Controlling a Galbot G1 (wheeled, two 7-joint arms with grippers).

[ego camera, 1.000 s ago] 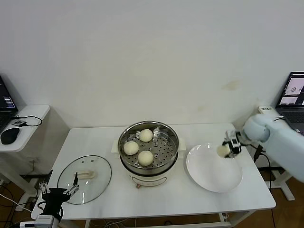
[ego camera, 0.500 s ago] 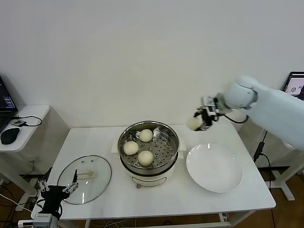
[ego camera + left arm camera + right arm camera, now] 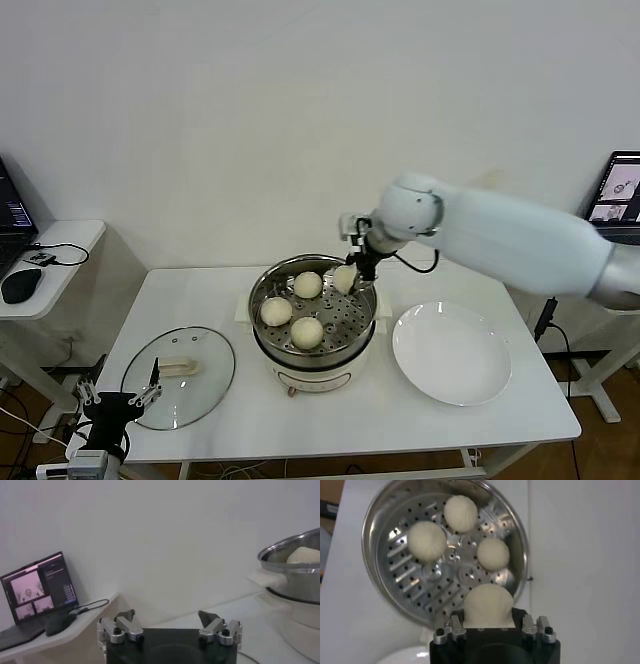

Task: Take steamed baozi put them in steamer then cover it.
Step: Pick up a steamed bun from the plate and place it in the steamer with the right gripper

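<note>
The steamer (image 3: 262,292), a shiny steel pot on a white base, stands mid-table with three cream-white baozi (image 3: 306,331) on its perforated tray (image 3: 415,582). My right gripper (image 3: 352,268) hangs over the pot's back right part, shut on another baozi (image 3: 345,279). In the right wrist view that baozi (image 3: 488,605) sits between the fingers just above the tray. The glass cover (image 3: 205,385) with its cream handle lies flat on the table left of the pot. My left gripper (image 3: 118,405) waits open, low by the table's front left corner, its fingertips (image 3: 125,616) wide apart.
A white plate (image 3: 450,352) lies bare to the right of the steamer. A side table at far left carries a laptop (image 3: 40,585) and a mouse (image 3: 20,285). Another laptop (image 3: 622,190) stands at the far right.
My right gripper has carried the baozi from above the plate, up and leftwards, to over the steamer. The left arm has not moved.
</note>
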